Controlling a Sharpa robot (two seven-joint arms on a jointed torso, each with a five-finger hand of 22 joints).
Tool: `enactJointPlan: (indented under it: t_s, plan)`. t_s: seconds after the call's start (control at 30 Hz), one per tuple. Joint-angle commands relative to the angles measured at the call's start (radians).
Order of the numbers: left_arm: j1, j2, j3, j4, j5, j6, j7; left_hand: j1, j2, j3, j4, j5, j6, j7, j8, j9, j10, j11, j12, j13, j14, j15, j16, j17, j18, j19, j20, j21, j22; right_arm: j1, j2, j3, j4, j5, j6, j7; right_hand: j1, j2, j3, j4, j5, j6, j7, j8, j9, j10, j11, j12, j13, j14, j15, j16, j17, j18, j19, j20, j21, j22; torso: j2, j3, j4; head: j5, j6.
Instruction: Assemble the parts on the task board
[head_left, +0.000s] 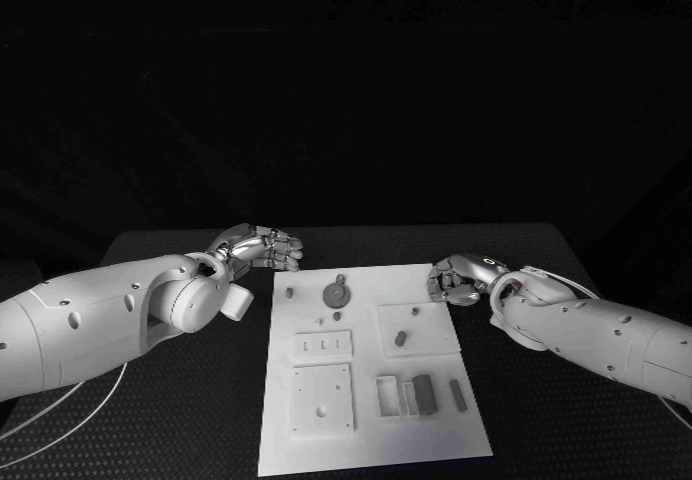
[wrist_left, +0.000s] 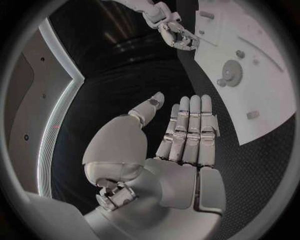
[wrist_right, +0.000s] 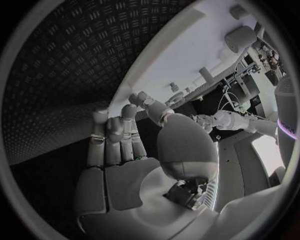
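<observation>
The white task board (head_left: 369, 440) lies in the middle of the table. On it are a round grey disc (head_left: 336, 294), a small peg (head_left: 289, 293), a dark peg on a raised square (head_left: 401, 339), a grey block (head_left: 421, 394) beside a white frame, and a thin bar (head_left: 456, 392). My left hand (head_left: 260, 248) hovers off the board's far left corner; the left wrist view shows its fingers (wrist_left: 190, 125) straight and empty. My right hand (head_left: 459, 280) is at the board's far right edge, its fingers (wrist_right: 115, 132) curled, close to the board (wrist_right: 187, 55).
Black textured table (head_left: 173, 420) surrounds the board on all sides. Two flat white plates with holes (head_left: 323, 396) take up the board's near left part. The left wrist view shows my right hand (wrist_left: 178, 35) by the board (wrist_left: 250, 105) and the disc (wrist_left: 233, 71).
</observation>
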Motion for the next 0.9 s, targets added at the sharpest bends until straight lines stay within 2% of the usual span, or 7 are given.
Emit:
enactJointPlan:
  t_s: [0.03, 0.27, 0.47, 0.57, 0.7, 0.77, 0.9]
  plan:
    - [0.001, 0.001, 0.001, 0.003, -0.018, 0.020, 0.010, 0.000, 0.010, -0.005, 0.005, 0.003, 0.015, -0.003, 0.009, 0.002, 0.012, -0.001, -0.004, 0.003, 0.004, 0.002, -0.006, 0.003, 0.005, -0.006, -0.002, -0.004, 0.002, -0.001, 0.001, 0.000, 0.010, -0.013, -0.048, -0.017, -0.002, 0.007, 0.000, -0.007, 0.004, 0.139, 0.020, 0.008, 0.020, 0.008, -0.002, 0.005, -0.001, 0.007, -0.005, 0.008, 0.002, 0.006, 0.011, 0.000, 0.001, 0.016, 0.000, 0.0005, -0.0004, 0.000, 0.001]
    - [0.001, 0.001, 0.001, 0.006, -0.051, 0.013, -0.004, -0.016, 0.021, -0.008, 0.018, 0.003, 0.060, -0.023, 0.024, 0.007, 0.054, -0.021, 0.011, 0.018, 0.035, -0.010, 0.004, 0.020, 0.004, 0.004, -0.010, -0.001, 0.009, 0.006, -0.008, 0.006, 0.060, -0.032, -0.078, -0.059, -0.001, 0.006, 0.002, -0.012, 0.004, 0.147, 0.015, 0.012, 0.025, 0.021, -0.007, 0.008, -0.004, 0.017, -0.010, 0.012, 0.006, 0.006, 0.022, -0.005, 0.005, 0.015, -0.002, -0.0001, -0.0015, 0.001, 0.004]
    - [0.002, 0.004, 0.002, 0.012, -0.086, 0.002, -0.066, -0.029, 0.022, -0.013, 0.024, 0.003, 0.080, -0.031, 0.026, 0.006, 0.072, -0.029, 0.015, 0.025, 0.046, -0.015, 0.006, 0.030, 0.002, 0.011, -0.015, 0.002, 0.014, 0.047, -0.011, 0.009, 0.135, -0.075, -0.072, -0.125, 0.000, 0.002, 0.004, -0.015, 0.004, 0.156, 0.011, 0.017, 0.030, 0.037, -0.012, 0.011, -0.006, 0.038, -0.015, 0.019, 0.024, 0.006, 0.035, -0.012, 0.010, 0.015, -0.004, -0.0011, -0.0038, 0.002, 0.013]
    - [0.002, 0.008, 0.002, 0.030, -0.110, -0.040, -0.106, -0.054, 0.013, -0.025, 0.036, 0.003, 0.079, -0.029, 0.022, 0.003, 0.071, -0.028, 0.012, 0.026, 0.046, -0.014, 0.003, 0.032, 0.000, 0.011, -0.016, 0.001, 0.015, 0.064, -0.010, 0.010, 0.180, -0.104, -0.053, -0.173, 0.002, -0.002, 0.006, -0.017, 0.004, 0.159, 0.009, 0.019, 0.031, 0.043, -0.014, 0.012, -0.006, 0.051, -0.018, 0.022, 0.040, 0.006, 0.039, -0.015, 0.011, 0.015, -0.011, -0.0033, -0.0072, 0.005, 0.015]
    - [0.002, 0.017, 0.002, 0.056, -0.131, -0.050, -0.196, -0.078, 0.001, -0.036, 0.048, 0.002, 0.069, -0.025, 0.011, -0.002, 0.069, -0.027, 0.007, 0.028, 0.045, -0.014, -0.001, 0.036, -0.001, 0.009, -0.017, -0.001, 0.017, 0.080, -0.003, 0.010, 0.234, -0.120, -0.033, -0.226, 0.002, -0.004, 0.006, -0.017, 0.004, 0.161, 0.008, 0.020, 0.032, 0.046, -0.015, 0.013, -0.007, 0.056, -0.019, 0.023, 0.045, 0.006, 0.042, -0.017, 0.013, 0.015, -0.021, -0.0056, -0.0115, 0.013, 0.016]
    - [0.002, 0.026, 0.002, 0.076, -0.148, -0.117, -0.232, -0.090, -0.004, -0.041, 0.053, 0.002, 0.034, -0.010, -0.012, -0.013, 0.064, -0.024, 0.001, 0.028, 0.041, -0.013, -0.006, 0.038, -0.001, 0.005, -0.017, -0.004, 0.018, 0.087, 0.003, 0.010, 0.261, -0.134, -0.024, -0.243, 0.002, -0.004, 0.007, -0.017, 0.004, 0.161, 0.008, 0.020, 0.032, 0.047, -0.015, 0.013, -0.007, 0.058, -0.019, 0.023, 0.047, 0.006, 0.042, -0.018, 0.013, 0.015, -0.026, -0.0065, -0.0131, 0.015, 0.017]
    - [0.002, 0.040, 0.001, 0.089, -0.150, -0.087, -0.284, -0.099, -0.015, -0.047, 0.054, 0.002, 0.019, -0.004, -0.023, -0.020, 0.059, -0.021, -0.004, 0.029, 0.041, -0.012, -0.009, 0.042, -0.001, 0.005, -0.016, -0.004, 0.021, 0.090, 0.020, 0.010, 0.310, -0.154, -0.020, -0.272, 0.003, -0.006, 0.007, -0.018, 0.004, 0.162, 0.007, 0.020, 0.032, 0.049, -0.016, 0.013, -0.007, 0.060, -0.020, 0.024, 0.050, 0.006, 0.043, -0.019, 0.013, 0.015, -0.037, -0.0095, -0.0147, 0.025, 0.016]
